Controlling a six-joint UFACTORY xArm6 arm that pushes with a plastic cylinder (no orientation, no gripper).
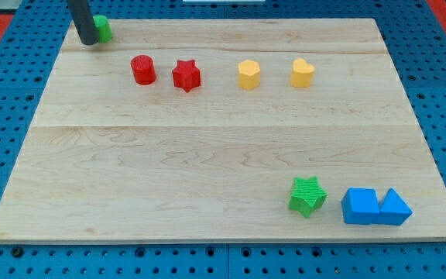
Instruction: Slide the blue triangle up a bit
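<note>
Camera view:

- Pale wooden board: a planked table top on a blue pegboard surround.
- My tip: lower end of the dark rod, a plain pusher with nothing to open or close and holding nothing; it rests at the board's 11 o'clock corner, touching or just beside a small green block whose shape is partly hidden behind the rod.
- Blue triangular block: sits at the board's 4 to 5 o'clock corner, close to the bottom edge, its left face against a blue cube.
- Key relation: the blue triangular block lies at roughly 4 o'clock from my tip, clear across the board, about as far apart as the surface allows. To push it toward 12 o'clock, my tip would need to arrive at its 6 o'clock side, where little board remains before the edge.
- Green star-shaped block: near the blue cube, at its 9 o'clock; apart from it.
- Upper row, left to right: red cylinder, red star-shaped block, yellow rounded block, yellow heart-shaped block.
- Obstruction, as judged: a direct diagonal passes under the red pair and through open middle board; the green star-shaped block and blue cube crowd the approach from the left, so rounding in from the view's right looks safer.
</note>
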